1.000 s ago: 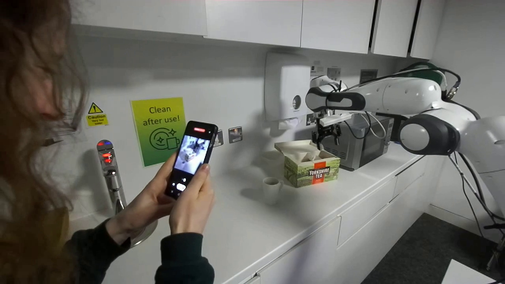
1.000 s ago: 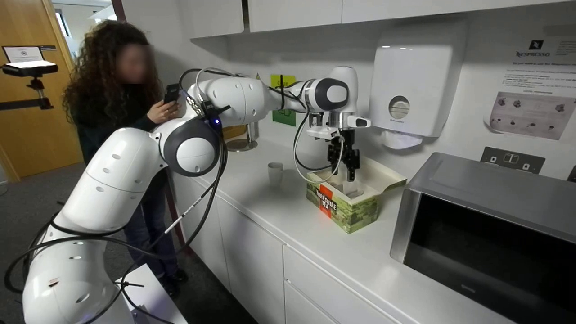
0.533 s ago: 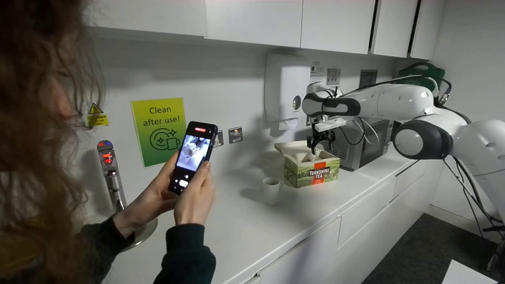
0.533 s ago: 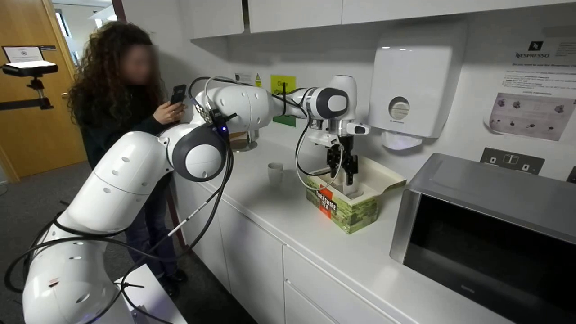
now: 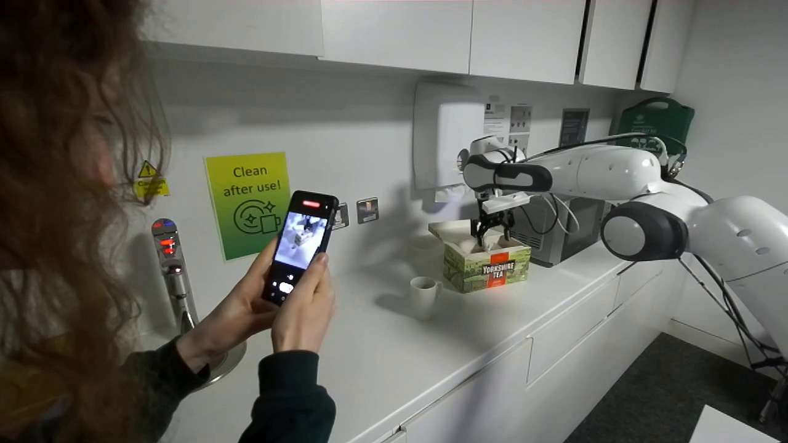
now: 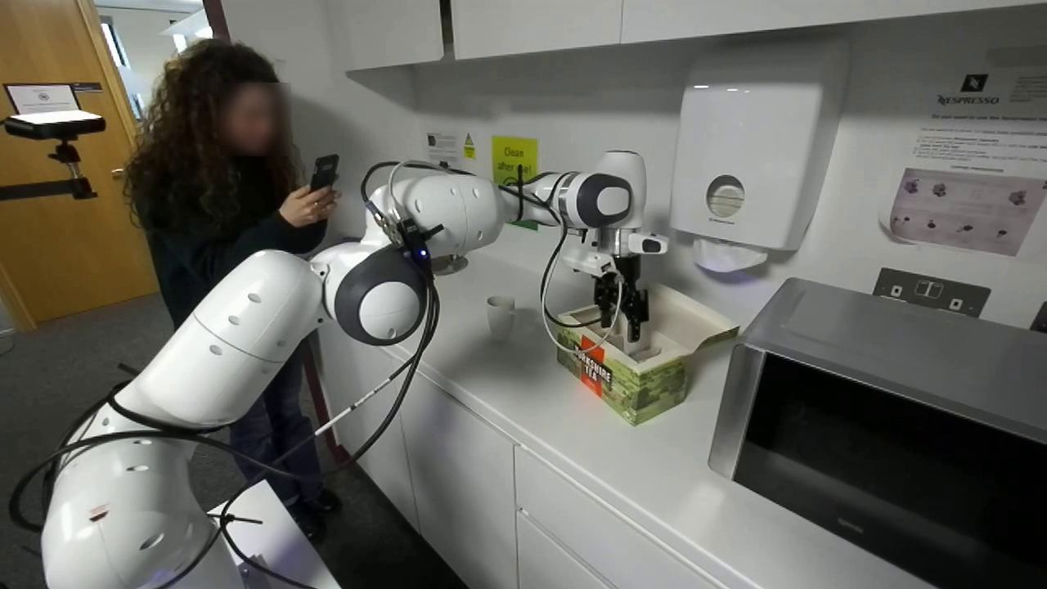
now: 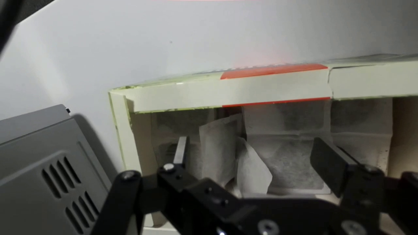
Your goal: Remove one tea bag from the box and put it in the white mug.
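The box [image 5: 465, 271] is a green and cream tea box on the counter. Its lid is folded back in both exterior views [image 6: 654, 393]. My gripper [image 5: 491, 238] points down over the open box, and its fingertips [image 6: 620, 330] are at about rim height. In the wrist view the gripper [image 7: 250, 150] is open, its fingers wide apart. Between them a tea bag [image 7: 218, 147] stands up, with another folded tea bag [image 7: 253, 169] beside it. Flat tea bags [image 7: 290, 163] lie below. The fingers hold nothing. The white mug [image 5: 423, 298] stands upright beside the box [image 7: 176, 96], also in an exterior view [image 6: 500, 319].
A microwave [image 6: 818, 491] stands near the box, on the opposite side from the mug. A paper towel dispenser [image 6: 761, 147] hangs on the wall behind. A person holding a phone [image 5: 301, 246] stands by the counter near the tap [image 5: 175, 264]. Cabinets hang above.
My gripper has moved down towards the box opening and slightly towards the mug's side. It stays open. The box and mug have not moved. The person has shifted slightly.
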Available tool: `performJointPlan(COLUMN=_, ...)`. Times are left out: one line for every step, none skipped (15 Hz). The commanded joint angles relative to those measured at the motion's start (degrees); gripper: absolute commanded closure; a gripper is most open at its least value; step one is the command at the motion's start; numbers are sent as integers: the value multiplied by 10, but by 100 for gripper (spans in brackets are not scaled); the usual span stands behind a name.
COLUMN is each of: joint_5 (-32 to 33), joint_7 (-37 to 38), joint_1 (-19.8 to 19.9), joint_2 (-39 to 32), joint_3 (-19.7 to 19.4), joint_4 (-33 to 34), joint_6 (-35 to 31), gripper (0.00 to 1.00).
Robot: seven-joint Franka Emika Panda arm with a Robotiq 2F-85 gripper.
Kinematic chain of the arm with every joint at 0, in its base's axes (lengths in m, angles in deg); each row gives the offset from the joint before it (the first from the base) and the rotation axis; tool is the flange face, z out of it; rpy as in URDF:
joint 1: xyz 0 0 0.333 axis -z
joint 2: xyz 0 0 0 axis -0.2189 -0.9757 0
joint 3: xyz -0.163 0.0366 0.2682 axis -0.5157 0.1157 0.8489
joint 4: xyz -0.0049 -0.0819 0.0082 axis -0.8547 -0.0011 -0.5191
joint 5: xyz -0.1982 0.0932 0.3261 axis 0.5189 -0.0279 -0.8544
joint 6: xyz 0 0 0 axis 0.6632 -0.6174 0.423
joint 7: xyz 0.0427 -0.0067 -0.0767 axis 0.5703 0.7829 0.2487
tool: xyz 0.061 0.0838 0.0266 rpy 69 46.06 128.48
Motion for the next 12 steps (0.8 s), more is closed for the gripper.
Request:
performJointPlan(joint_5=-7, joint_7=6, joint_1=8, joint_2=-32, joint_3=0, joint_4=60, joint_6=5, gripper=0)
performJointPlan(joint_5=-7, joint_7=6, joint_1=10, joint_2=-37, joint_3=0, joint_4=69, joint_6=6, gripper=0)
performJointPlan(joint_5=-8, joint_7=7, joint_1=11, joint_2=-42, joint_3=0, joint_4=78, joint_6=7, gripper=0)
performJointPlan(joint_5=-8, joint_7=7, joint_1=13, joint_2=-46, joint_3=0, joint_4=85, joint_6=7, gripper=0)
performJointPlan(joint_5=-8, joint_7=8, joint_1=14, joint_2=-50, joint_3=0, joint_4=93, joint_6=7, gripper=0)
performJointPlan(joint_5=-8, joint_7=8, joint_1=15, joint_2=-54, joint_3=0, joint_4=100, joint_6=7, gripper=0)
performJointPlan(joint_5=-8, joint_7=9, joint_1=16, joint_2=-57, joint_3=0, joint_4=104, joint_6=7, gripper=0)
performJointPlan(joint_5=-8, joint_7=10, joint_1=17, joint_2=-61, joint_3=0, joint_4=108, joint_6=6, gripper=0)
performJointPlan(joint_5=-8, joint_7=10, joint_1=18, joint_2=-64, joint_3=0, joint_4=113, joint_6=5, gripper=0)
performJointPlan(joint_5=-7, joint_7=11, joint_1=18, joint_2=-69, joint_3=0, joint_4=116, joint_6=4, gripper=0)
performJointPlan(joint_5=-7, joint_7=12, joint_1=19, joint_2=-71, joint_3=0, joint_4=117, joint_6=4, gripper=0)
performJointPlan(joint_5=-7, joint_7=13, joint_1=19, joint_2=-74, joint_3=0, joint_4=118, joint_6=4, gripper=0)
